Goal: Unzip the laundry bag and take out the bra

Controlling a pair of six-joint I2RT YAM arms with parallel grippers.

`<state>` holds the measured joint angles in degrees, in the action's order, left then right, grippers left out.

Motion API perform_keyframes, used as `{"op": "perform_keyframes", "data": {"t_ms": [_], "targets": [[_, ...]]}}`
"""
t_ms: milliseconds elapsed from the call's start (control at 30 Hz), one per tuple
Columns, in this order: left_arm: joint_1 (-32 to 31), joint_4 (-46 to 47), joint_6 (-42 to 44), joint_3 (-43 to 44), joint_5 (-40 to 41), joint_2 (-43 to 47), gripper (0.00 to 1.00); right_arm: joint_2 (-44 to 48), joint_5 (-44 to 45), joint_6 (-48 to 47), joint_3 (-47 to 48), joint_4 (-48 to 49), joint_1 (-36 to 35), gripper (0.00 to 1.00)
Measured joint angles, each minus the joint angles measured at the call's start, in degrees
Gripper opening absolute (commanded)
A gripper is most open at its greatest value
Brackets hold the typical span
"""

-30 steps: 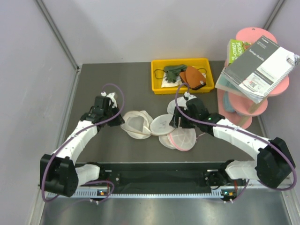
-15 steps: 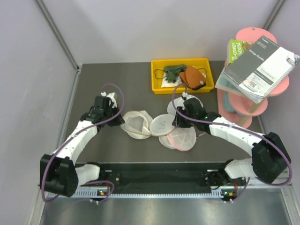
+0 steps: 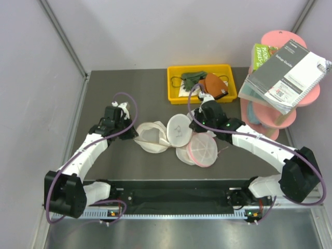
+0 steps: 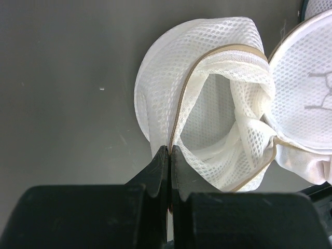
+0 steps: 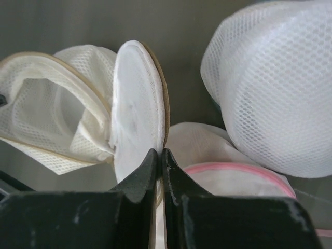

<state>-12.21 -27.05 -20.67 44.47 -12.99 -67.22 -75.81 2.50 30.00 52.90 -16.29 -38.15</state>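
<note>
The laundry bag lies unzipped mid-table as two tan-rimmed white mesh halves. The left half gapes open, showing only folded mesh inside. My left gripper is shut on this half's tan rim, at its left side. The other half, with a dark mark on its face, stands tilted up on edge. My right gripper is shut on the rim of that half, on its right side. I cannot make out the bra in any view.
A pink-rimmed round mesh bag lies just right of the open bag, and a plain white mesh bag sits beside my right wrist. A yellow tray with small items stands at the back. A pink shelf stacked with books stands at the right.
My right gripper closed on the marked half's rim and raised it from lying flat to standing on edge, moving slightly toward the back. The left arm has not moved.
</note>
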Motion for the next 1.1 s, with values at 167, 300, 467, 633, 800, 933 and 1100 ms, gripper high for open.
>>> {"op": "perform_keyframes", "data": {"t_ms": [167,300,467,633,800,933,1100], "targets": [[0.00,-0.02,0.00,0.00,0.15,0.00,0.00,-0.46,1.62,-1.97,4.31,0.68,-4.11,0.00],[0.00,-0.04,-0.07,0.00,0.70,-0.13,0.00,-3.19,3.17,-3.21,8.41,2.29,-8.76,0.00],[0.00,0.00,-0.22,0.02,0.68,-2.67,0.00,-7.67,5.64,-5.16,12.37,4.81,-15.08,0.00],[0.00,0.00,-0.48,0.09,0.66,-7.13,0.00,-11.69,6.97,-6.71,14.40,8.37,-19.50,0.00],[0.02,0.22,-0.83,0.92,0.42,-10.64,0.00,-16.79,6.73,-7.45,16.00,11.69,-21.40,0.00],[0.17,0.33,-1.14,1.49,0.17,-12.04,0.23,-20.31,5.97,-7.52,16.65,14.08,-22.08,0.00],[1.01,-0.35,-1.77,1.51,0.79,-11.21,0.70,-23.89,5.75,-7.93,18.38,15.17,-22.91,0.02]]}}
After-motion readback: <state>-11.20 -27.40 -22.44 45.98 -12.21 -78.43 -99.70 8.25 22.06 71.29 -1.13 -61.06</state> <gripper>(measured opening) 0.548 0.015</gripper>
